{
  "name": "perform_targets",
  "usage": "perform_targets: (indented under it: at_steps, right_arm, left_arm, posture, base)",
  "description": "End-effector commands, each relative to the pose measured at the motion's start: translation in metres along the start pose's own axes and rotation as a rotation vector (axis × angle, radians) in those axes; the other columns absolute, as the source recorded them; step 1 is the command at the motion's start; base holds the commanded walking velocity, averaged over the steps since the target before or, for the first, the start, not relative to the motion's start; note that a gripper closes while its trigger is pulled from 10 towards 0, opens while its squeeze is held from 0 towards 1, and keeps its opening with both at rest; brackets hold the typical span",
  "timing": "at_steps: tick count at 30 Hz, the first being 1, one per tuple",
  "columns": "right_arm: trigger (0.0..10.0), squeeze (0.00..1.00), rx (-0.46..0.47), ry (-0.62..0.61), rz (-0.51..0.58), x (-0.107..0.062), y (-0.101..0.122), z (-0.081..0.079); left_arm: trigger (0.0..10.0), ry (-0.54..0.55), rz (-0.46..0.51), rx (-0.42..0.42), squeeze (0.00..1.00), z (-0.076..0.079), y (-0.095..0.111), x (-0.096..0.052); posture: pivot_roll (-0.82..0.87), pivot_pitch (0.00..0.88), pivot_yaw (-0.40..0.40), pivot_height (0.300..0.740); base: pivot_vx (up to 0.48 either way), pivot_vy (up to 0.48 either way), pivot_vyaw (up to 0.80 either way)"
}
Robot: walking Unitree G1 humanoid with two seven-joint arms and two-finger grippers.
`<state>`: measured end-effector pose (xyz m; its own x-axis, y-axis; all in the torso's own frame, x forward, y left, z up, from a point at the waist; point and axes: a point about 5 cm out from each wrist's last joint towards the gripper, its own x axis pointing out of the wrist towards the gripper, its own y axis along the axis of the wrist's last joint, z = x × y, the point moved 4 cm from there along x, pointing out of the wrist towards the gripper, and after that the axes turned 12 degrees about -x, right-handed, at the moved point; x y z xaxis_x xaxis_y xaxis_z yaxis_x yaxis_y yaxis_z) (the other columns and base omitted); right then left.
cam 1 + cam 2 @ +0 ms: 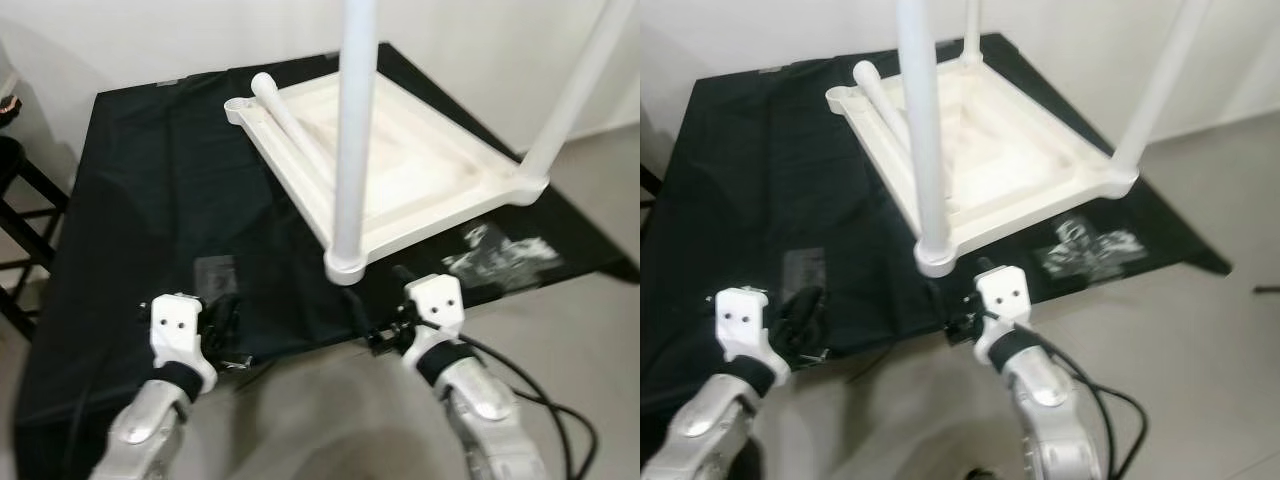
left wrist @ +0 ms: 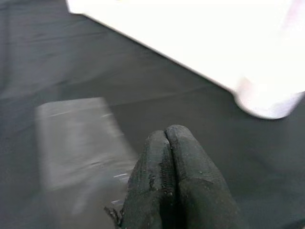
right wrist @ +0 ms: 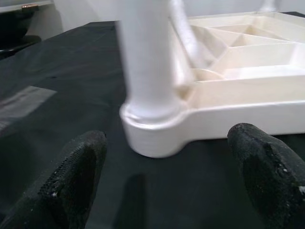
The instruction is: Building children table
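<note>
Right wrist view shows you the right gripper [image 3: 167, 181] with jaws spread wide, facing the near corner leg [image 3: 147, 62] of the upturned white table [image 1: 400, 170] lying on the black cloth [image 1: 150, 200]; the left gripper [image 2: 174, 157] hangs over the cloth, jaws pressed together, holding nothing

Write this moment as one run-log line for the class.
table top upside down on black cloth | three legs upright, one leg loose | left claw shut | right claw open before corner leg
</note>
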<state>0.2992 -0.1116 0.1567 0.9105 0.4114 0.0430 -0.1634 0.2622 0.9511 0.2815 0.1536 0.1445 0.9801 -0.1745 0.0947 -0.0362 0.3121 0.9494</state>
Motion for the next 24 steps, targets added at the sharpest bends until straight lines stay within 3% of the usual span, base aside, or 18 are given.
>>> perform_targets:
  at_steps: [1, 8, 9, 10, 12, 16, 24]
  right_arm:
    - [10.0, 0.0, 0.005, 0.01, -0.011, -0.001, -0.005, -0.002]
    - [10.0, 0.0, 0.002, 0.02, -0.014, 0.0, -0.007, -0.003]
    - [10.0, 0.0, 0.001, 0.022, -0.015, 0.0, -0.007, -0.003]
    - [10.0, 0.0, 0.002, 0.023, -0.016, 0.001, -0.008, -0.003]
    - [10.0, 0.0, 0.002, 0.025, -0.018, 0.001, -0.009, -0.003]
    - [10.0, 0.0, 0.004, 0.029, -0.021, 0.002, -0.011, -0.003]
    - [10.0, 0.0, 0.012, 0.025, -0.027, 0.004, -0.013, -0.001]
  left_arm:
    - [10.0, 0.004, -0.019, 0.0, 0.0, 0.001, -0.005, -0.003]
    - [10.0, -0.016, -0.027, 0.002, 0.0, 0.006, -0.006, -0.002]
    - [10.0, -0.02, -0.029, 0.006, 0.01, 0.007, -0.006, -0.001]
    - [10.0, -0.027, -0.034, 0.011, 0.09, 0.008, -0.006, -0.001]
    - [10.0, -0.033, -0.036, 0.009, 0.09, 0.009, -0.007, -0.001]
    - [10.0, -0.042, -0.048, -0.002, 0.0, 0.011, -0.01, 0.0]
    - [10.0, -0.078, -0.064, -0.028, 0.0, 0.016, -0.015, 0.006]
  posture:
    - [-0.03, 0.171, 0.046, 0.74]
    - [-0.03, 0.159, 0.042, 0.74]
    - [-0.03, 0.159, 0.042, 0.74]
    - [-0.03, 0.152, 0.042, 0.74]
    - [-0.03, 0.149, 0.041, 0.74]
    - [-0.03, 0.144, 0.04, 0.74]
    - [-0.03, 0.145, 0.035, 0.74]
  base:
    - [0.0, -0.465, 0.0]
    - [0.0, -0.465, 0.0]
    - [0.0, -0.465, 0.0]
    - [0.0, -0.469, 0.0]
    - [0.0, -0.469, 0.0]
    - [0.0, -0.469, 0.0]
    - [0.0, -0.468, 0.0]
